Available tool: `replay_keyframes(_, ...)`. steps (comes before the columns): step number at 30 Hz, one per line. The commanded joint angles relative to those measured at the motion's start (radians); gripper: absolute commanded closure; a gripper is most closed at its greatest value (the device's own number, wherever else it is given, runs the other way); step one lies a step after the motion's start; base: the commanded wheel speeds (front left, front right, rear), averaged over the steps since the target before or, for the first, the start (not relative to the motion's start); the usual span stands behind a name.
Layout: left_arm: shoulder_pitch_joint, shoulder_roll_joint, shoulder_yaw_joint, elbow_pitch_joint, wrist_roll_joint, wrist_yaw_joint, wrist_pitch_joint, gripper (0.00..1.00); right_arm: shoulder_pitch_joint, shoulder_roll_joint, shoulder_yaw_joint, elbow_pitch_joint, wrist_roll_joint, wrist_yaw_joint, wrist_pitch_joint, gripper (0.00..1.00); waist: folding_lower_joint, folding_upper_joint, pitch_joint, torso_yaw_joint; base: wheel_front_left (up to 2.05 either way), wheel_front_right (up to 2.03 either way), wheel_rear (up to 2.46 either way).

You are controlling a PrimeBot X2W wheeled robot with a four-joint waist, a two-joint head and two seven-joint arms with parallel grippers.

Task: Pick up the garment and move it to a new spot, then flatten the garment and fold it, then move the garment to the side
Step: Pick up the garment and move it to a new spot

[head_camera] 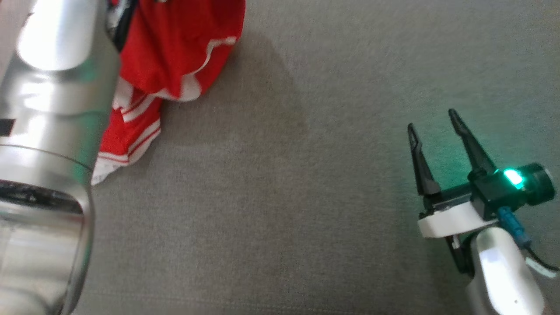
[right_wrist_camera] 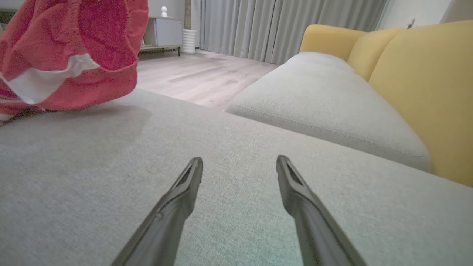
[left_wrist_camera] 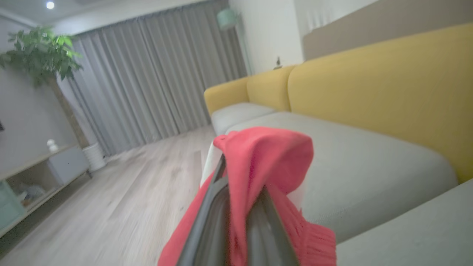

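The garment (head_camera: 175,52) is red with white stripes and trim. It hangs bunched at the top left of the head view, beside my silver left forearm (head_camera: 48,131), its lower part touching the grey cushion. In the left wrist view my left gripper (left_wrist_camera: 240,192) is shut on a fold of the garment (left_wrist_camera: 266,155), which drapes over both fingers. My right gripper (head_camera: 432,119) stands open at the lower right, low over the cushion with nothing between its fingers. The right wrist view shows my right gripper (right_wrist_camera: 239,164) open and the garment (right_wrist_camera: 70,55) hanging at its upper left.
The grey sofa seat (head_camera: 284,197) stretches across the head view. A yellow backrest (right_wrist_camera: 425,85) runs along the right. A second grey cushion (right_wrist_camera: 325,99) lies ahead, with wooden floor (right_wrist_camera: 199,74), grey curtains (left_wrist_camera: 155,77), a potted plant (left_wrist_camera: 40,51) and a low cabinet (left_wrist_camera: 33,173) beyond.
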Motion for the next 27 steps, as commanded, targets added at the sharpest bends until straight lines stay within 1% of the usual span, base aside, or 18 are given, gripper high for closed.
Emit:
replay_keyframes(1,-0.043,0.029,-0.004,-0.047,-0.013,0.002,-0.009,1.0,0.015,0.011,0.023,-0.021,0.011,0.007,-0.004,0.0,0.0001,0.0,-0.113,-0.054,0.0,0.0,0.0)
replay_keyframes(5,-0.041,0.018,-0.083,-0.119,-0.062,0.002,-0.011,1.0,0.044,0.038,0.04,-0.012,0.03,0.007,-0.004,0.0,0.0001,0.0,-0.227,-0.138,0.0,0.0,0.0)
replay_keyframes(9,-0.044,0.011,-0.15,-0.151,-0.116,0.002,0.006,1.0,0.071,0.049,0.064,-0.019,0.051,0.007,-0.004,0.0,0.0001,0.0,-0.306,-0.252,0.0,0.0,0.0)
replay_keyframes(14,-0.058,-0.018,-0.192,-0.147,-0.187,0.002,0.031,1.0,0.091,0.05,0.102,-0.043,0.113,0.007,-0.004,0.0,0.0001,0.0,-0.33,-0.387,0.0,0.0,0.0)
replay_keyframes(17,-0.059,-0.042,-0.212,-0.131,-0.224,0.002,0.031,1.0,0.1,0.05,0.101,-0.057,0.136,0.007,-0.004,0.0,0.0001,0.0,-0.32,-0.446,0.0,0.0,0.0)
replay_keyframes(22,-0.003,-0.071,-0.24,-0.105,-0.286,0.002,0.018,1.0,0.108,0.05,0.09,-0.066,0.152,0.007,-0.004,0.0,0.0001,0.0,-0.288,-0.488,0.0,0.0,0.0)
replay_keyframes(25,0.1,-0.08,-0.253,-0.091,-0.357,0.002,0.01,1.0,0.115,0.05,0.083,-0.068,0.156,0.007,-0.004,0.0,0.0001,0.0,-0.282,-0.49,0.0,0.0,0.0)
replay_keyframes(27,0.196,-0.082,-0.266,-0.076,-0.38,0.002,0.001,1.0,0.121,0.05,0.075,-0.067,0.158,0.007,-0.004,0.0,0.0001,0.0,-0.281,-0.485,0.0,0.0,0.0)
